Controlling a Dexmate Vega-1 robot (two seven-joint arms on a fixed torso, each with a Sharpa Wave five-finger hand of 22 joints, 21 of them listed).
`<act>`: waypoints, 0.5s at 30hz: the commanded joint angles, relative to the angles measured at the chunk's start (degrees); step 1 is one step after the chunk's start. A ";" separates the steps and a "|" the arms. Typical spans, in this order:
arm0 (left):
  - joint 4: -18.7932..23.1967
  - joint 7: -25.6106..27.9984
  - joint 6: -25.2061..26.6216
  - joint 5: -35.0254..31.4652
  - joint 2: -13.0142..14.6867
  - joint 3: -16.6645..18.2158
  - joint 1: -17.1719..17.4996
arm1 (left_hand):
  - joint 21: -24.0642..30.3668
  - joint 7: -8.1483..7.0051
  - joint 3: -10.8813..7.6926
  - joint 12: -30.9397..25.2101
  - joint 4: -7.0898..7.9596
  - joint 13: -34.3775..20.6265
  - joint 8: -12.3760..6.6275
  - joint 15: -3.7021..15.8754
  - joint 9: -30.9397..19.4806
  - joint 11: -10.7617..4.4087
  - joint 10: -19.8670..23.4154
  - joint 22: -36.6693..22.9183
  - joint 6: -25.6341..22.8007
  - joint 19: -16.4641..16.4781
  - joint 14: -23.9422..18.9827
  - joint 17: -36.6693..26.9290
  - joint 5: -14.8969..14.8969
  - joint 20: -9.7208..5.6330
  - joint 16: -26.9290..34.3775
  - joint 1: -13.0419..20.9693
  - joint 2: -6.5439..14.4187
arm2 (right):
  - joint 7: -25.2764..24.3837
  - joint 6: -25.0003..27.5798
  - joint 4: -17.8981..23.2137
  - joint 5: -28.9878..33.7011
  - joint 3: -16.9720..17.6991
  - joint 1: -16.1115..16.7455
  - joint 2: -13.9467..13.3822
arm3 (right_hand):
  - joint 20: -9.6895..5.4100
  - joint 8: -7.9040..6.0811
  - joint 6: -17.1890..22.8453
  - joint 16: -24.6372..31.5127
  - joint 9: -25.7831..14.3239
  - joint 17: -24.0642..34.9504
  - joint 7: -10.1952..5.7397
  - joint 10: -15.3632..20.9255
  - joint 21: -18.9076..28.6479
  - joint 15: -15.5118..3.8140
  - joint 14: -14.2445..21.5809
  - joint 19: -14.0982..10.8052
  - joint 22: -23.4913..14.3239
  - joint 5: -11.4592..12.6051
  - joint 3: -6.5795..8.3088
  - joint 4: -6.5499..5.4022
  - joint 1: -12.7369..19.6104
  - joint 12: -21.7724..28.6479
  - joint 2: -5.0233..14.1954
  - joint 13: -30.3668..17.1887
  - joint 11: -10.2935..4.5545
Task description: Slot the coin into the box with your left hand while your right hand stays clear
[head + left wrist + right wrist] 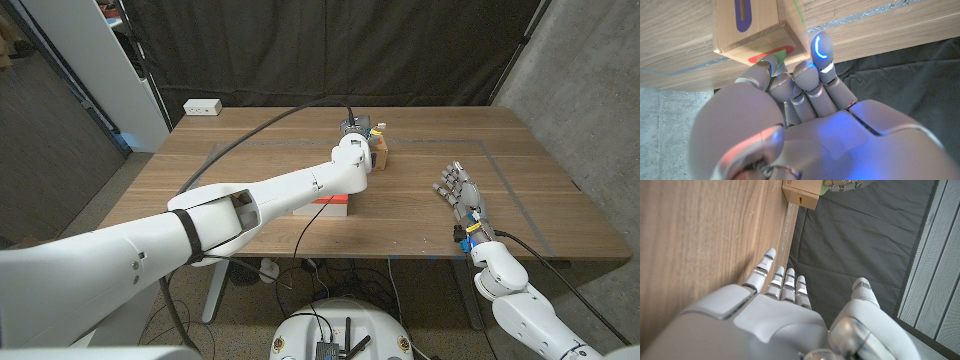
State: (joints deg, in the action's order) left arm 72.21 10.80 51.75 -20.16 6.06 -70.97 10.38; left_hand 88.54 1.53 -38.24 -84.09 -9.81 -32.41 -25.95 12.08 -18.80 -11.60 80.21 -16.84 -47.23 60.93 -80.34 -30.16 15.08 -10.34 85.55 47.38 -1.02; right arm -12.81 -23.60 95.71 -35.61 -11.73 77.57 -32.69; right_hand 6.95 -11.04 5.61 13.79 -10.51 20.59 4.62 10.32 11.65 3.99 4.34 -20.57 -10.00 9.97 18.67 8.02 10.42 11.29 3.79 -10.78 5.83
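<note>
On the wooden table (pixel 250 160), toward its far middle, stands a small box (pixel 381 153) of pale wood or card, square-edged, with coloured slot markings: the left wrist view shows a purple band with a slot on one face and a red band on the adjoining face. The left hand (pixel 352 133), smooth grey and white plastic, is over the box with its fingers (pixel 816 80) curled in against that red-marked face. A green edge (pixel 780 55) shows at the fingertips, touching the box; it is a separate piece, likely the coin, though the hand's hold is uncertain.

The right hand (pixel 460 195) stands well apart from the box, near the table's right front, holding nothing, fingers straight and slightly spread toward the table's far side. A red and white flat object (pixel 325 207) lies under the left forearm, partly hidden. A white block (pixel 202 107) sits at the far left corner. Grey tape lines cross the tabletop.
</note>
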 commanded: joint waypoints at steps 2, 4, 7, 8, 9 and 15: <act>1.31 0.40 0.17 -0.54 0.71 0.51 0.72 | -0.24 0.10 0.48 -0.29 0.29 -0.54 0.41 -0.08 0.30 -0.16 0.20 -0.01 0.70 0.70 -0.16 -0.65 0.08 -1.88 0.49 -1.30 -0.06 | -0.26 0.00 -0.25 0.02 -0.10 -0.04 0.34 | 0.01 -0.22 0.51 0.20 -0.13 0.13 0.03 0.42 0.22 -0.10 0.47 -0.48 -0.27 0.27 0.36 0.07 0.45 0.43 0.03 -0.31 0.08; 1.59 0.01 0.28 -0.64 0.92 0.32 0.63 | -0.27 -0.07 0.50 0.05 0.31 -0.16 0.57 -0.06 0.48 -0.12 0.13 -0.03 0.99 0.72 0.18 -0.46 0.04 -1.91 0.20 -1.76 -0.05 | -0.25 -0.19 -0.44 -0.05 -0.11 -0.10 0.53 | 0.01 -0.22 0.51 0.20 -0.13 0.13 0.03 0.42 0.22 -0.10 0.47 -0.48 -0.27 0.27 0.36 0.07 0.45 0.43 0.03 -0.31 0.08; 1.91 0.12 0.37 -0.74 1.06 0.41 0.75 | -0.31 -0.09 0.51 -0.02 0.31 -0.22 0.64 -0.06 0.60 -0.11 0.38 -0.04 1.15 0.73 0.24 -0.59 0.00 -1.91 0.21 -2.17 -0.07 | -0.14 -0.39 -0.58 -0.01 -0.16 -0.17 0.60 | 0.01 -0.22 0.51 0.20 -0.13 0.13 0.03 0.42 0.22 -0.10 0.47 -0.48 -0.27 0.27 0.36 0.07 0.45 0.43 0.03 -0.31 0.08; 2.09 0.14 0.35 -0.72 1.13 0.52 0.82 | -0.28 -0.08 0.47 -0.11 0.26 -0.38 0.64 -0.03 0.64 -0.11 0.35 -0.08 1.17 0.81 0.06 -0.75 -0.01 -1.91 0.36 -2.27 -0.06 | -0.05 -0.41 -0.59 -0.02 -0.17 -0.19 0.56 | 0.01 -0.22 0.51 0.20 -0.13 0.13 0.03 0.42 0.22 -0.10 0.47 -0.48 -0.27 0.27 0.36 0.07 0.45 0.43 0.03 -0.31 0.08; 2.33 0.35 0.38 -0.77 1.20 0.66 0.96 | -0.40 -0.09 0.47 -0.11 0.24 -0.40 0.63 -0.03 0.66 -0.12 0.31 0.06 1.15 0.72 0.10 -0.70 -0.02 -1.91 0.30 -2.31 -0.06 | -0.11 -0.42 -0.53 0.05 -0.16 -0.19 0.55 | 0.01 -0.22 0.51 0.20 -0.13 0.13 0.03 0.42 0.22 -0.10 0.47 -0.48 -0.27 0.27 0.36 0.07 0.45 0.43 0.03 -0.31 0.08; 5.00 0.77 0.55 -1.15 2.27 1.30 1.48 | -0.30 -0.09 0.41 0.27 0.26 -0.02 0.47 -0.05 0.80 -0.12 0.13 -0.10 0.75 0.86 0.10 -1.06 -0.09 -1.91 0.48 -2.75 -0.02 | -0.19 -0.49 -0.32 0.20 -0.08 -0.12 0.44 | 0.01 -0.22 0.51 0.20 -0.13 0.13 0.03 0.42 0.22 -0.10 0.47 -0.48 -0.27 0.27 0.36 0.07 0.45 0.43 0.03 -0.31 0.08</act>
State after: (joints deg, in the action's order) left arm 74.29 10.93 52.06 -20.71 7.11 -70.46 11.16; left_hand 88.54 1.53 -37.84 -84.09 -9.41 -32.51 -25.03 12.08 -17.82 -11.59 80.21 -16.75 -46.43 61.23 -80.34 -30.96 15.08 -10.65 85.63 45.18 -0.97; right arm -12.93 -23.71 95.39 -35.58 -11.83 77.49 -32.32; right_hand 6.95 -11.04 5.61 13.79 -10.51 20.59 4.62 10.32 11.65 3.99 4.34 -20.57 -10.00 9.97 18.67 8.02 10.42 11.29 3.79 -10.78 5.83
